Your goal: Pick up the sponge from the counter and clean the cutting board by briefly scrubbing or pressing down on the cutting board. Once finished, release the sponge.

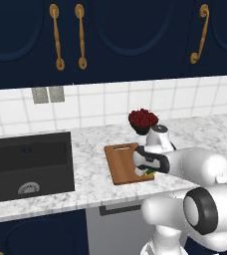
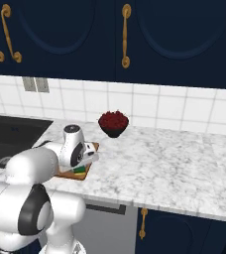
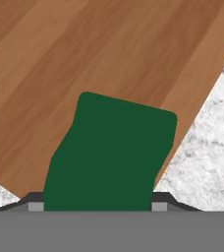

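Gripper (image 3: 98, 206) was clamped on the sponge (image 3: 111, 152), jaws set against its two sides; the green scrub layer faced the hand camera. From the left base view the gripper (image 1: 146, 172) was low over the board (image 1: 123, 162), with the sponge (image 1: 149, 172) showing yellow and green at the board's near right corner. Right base view showed the sponge (image 2: 80, 170) at the board's (image 2: 71, 174) near edge, under the hand. Contact with the wood couldn't be judged. Board lay flat on the counter (image 1: 93, 172), right of the black sink (image 1: 28, 164). A dark bowl (image 1: 143, 121) of red fruit stood just behind the board, near the tiled wall (image 1: 110, 102).
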Motion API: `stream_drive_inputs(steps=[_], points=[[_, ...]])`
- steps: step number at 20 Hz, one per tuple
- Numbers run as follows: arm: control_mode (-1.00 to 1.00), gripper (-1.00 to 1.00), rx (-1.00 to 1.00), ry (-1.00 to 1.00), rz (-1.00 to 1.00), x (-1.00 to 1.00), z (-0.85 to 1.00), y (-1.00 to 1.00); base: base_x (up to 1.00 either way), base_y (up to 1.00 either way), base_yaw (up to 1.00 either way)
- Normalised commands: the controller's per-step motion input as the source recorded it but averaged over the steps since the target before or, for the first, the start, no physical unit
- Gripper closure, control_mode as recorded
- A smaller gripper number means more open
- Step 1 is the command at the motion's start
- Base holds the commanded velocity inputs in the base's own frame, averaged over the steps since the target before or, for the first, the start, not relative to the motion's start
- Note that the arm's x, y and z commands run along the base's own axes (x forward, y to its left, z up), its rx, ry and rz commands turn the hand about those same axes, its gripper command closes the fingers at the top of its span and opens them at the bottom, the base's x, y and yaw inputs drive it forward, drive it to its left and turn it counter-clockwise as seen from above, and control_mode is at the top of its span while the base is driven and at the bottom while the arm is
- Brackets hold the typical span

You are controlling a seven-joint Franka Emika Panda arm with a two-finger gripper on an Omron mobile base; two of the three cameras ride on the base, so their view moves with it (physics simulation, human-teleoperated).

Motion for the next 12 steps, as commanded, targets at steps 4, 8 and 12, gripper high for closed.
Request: stream_drive_inputs(steps=[4, 8, 12], points=[[-1.00, 1.00, 0.06, 0.00, 0.00, 0.06, -0.42, 0.00, 0.00, 0.00, 0.00], [-1.00, 1.00, 0.05, 0.00, 0.00, 0.06, -0.41, 0.00, 0.00, 0.00, 0.00], [-1.00, 1.00, 0.02, 0.00, 0.00, 0.16, -0.17, 0.00, 0.00, 0.00, 0.00]])
